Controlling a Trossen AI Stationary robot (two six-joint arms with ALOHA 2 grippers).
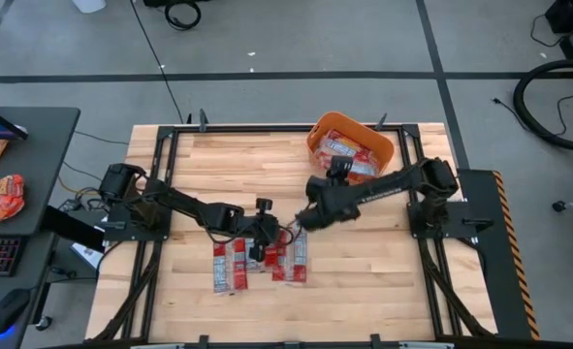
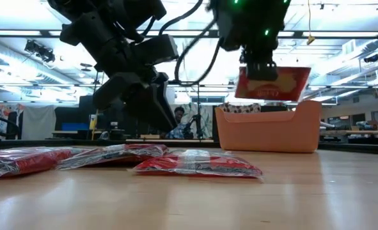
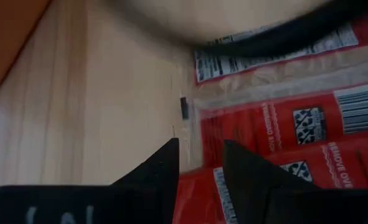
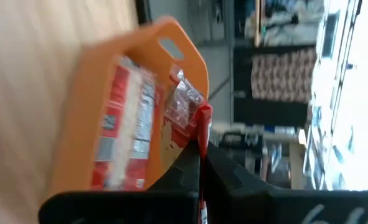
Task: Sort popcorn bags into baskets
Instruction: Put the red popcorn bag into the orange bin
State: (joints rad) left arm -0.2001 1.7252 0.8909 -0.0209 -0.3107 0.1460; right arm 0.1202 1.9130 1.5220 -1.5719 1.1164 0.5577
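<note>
Right pincer [image 2: 263,75] clamped on bag [image 2: 272,84], aloft near tub [image 1: 350,147] holding bags | left pincer [image 1: 264,233] parted slightly, low over bags [image 1: 259,262] at tabletop [image 1: 364,281] centre-front | arms nearly meeting mid-tabletop | bare wood front, right

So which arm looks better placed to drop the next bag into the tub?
Right: its gripper already pinches a popcorn bag, raised near the orange basket. The left gripper is low over the table's bags.
</note>
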